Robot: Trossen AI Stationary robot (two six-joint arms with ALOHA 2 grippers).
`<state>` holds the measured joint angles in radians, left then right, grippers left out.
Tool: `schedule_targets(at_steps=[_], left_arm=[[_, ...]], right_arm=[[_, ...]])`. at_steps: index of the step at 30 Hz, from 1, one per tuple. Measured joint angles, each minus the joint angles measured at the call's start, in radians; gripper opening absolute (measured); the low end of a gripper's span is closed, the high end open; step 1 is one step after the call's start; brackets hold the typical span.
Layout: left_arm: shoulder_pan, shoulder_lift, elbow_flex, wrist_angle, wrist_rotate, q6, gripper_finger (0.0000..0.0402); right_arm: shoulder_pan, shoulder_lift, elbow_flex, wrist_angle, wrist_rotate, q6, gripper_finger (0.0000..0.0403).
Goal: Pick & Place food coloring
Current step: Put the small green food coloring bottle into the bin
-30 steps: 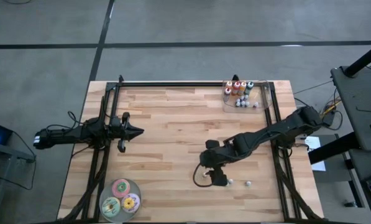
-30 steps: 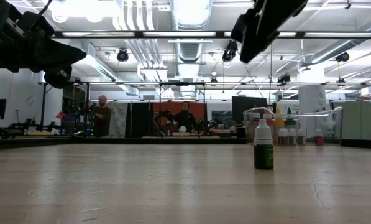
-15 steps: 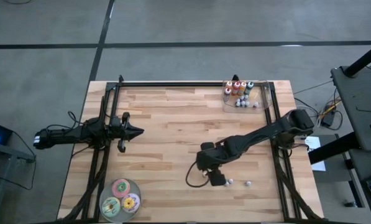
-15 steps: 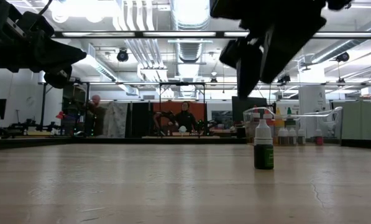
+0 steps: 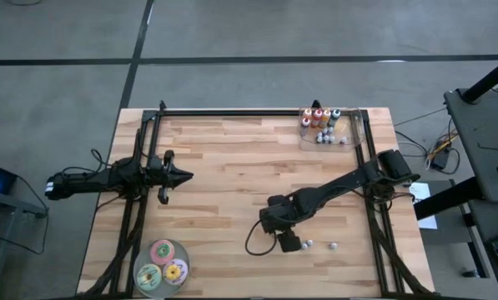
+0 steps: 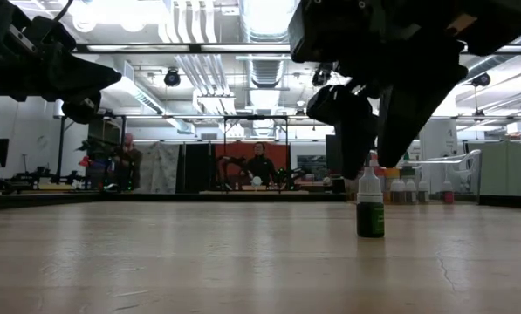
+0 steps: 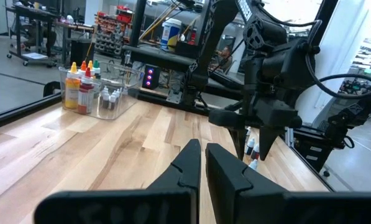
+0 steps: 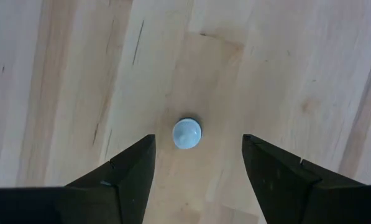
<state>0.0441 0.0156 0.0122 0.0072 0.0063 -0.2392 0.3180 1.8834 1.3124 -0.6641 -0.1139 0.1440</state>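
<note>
**Right gripper poised open above an upright bottle**

The table (image 5: 232,167) was found to be of pale butcher-block planks with visible grain. A clear, straight-walled container (image 5: 349,133) at its far right corner was seen to hold the upright food coloring bottles (image 5: 318,117), red and orange bodied with coloured caps. Three flat round discs (image 5: 162,263), pink, green and yellow, were noted at the near left corner.

The right gripper (image 8: 194,171) was pointed straight down, its dark fingers spread wide either side of a round pale cap (image 8: 187,134). That small dark-bodied bottle (image 6: 370,207) stood upright on the wood, untouched.

The left gripper (image 7: 201,155) was held level over the table's left side, its fingers pressed nearly together on nothing.
</note>
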Motion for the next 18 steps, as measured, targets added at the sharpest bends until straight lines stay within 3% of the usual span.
schedule_targets(at_steps=[18], left_arm=[[0.000, 0.004, 0.000, 0.000, 0.000, 0.000, 0.0000]], right_arm=[[0.007, 0.083, 0.000, 0.049, -0.002, -0.008, 0.0231]])
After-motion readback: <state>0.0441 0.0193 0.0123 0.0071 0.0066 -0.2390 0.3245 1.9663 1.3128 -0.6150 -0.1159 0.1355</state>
